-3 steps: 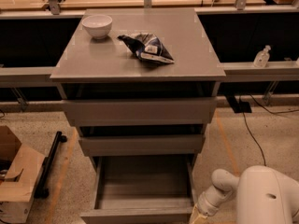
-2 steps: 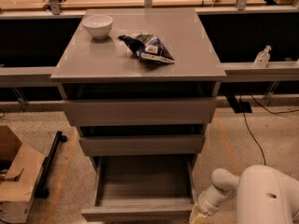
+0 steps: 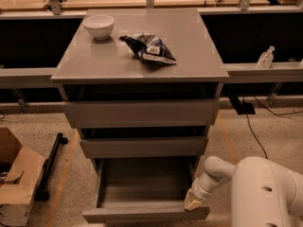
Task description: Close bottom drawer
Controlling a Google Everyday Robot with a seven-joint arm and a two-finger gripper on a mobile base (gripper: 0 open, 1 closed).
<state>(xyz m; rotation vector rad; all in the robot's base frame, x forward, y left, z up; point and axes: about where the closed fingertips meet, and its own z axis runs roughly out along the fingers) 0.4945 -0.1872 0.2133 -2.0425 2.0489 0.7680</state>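
Pulled out toward the camera at the foot of the cabinet [image 3: 194, 51], the bottom drawer [image 3: 142, 215] lies with its front panel running left-right, the gripper [image 3: 191, 203] at the panel's right end, clenched or released I cannot tell.

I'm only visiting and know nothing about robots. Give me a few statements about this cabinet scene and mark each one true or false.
1. The bottom drawer is pulled well out of the cabinet. True.
2. A bowl lies inside that drawer. False: the drawer looks empty, and the white bowl sits on the cabinet top.
3. The pincer is down at the right end of the bottom drawer's front panel. True.
4. The snack bag has fallen to the floor. False: the snack bag lies on the cabinet top, near the bowl but apart from it.
5. A cardboard box stands on the floor to the left of the cabinet. True.
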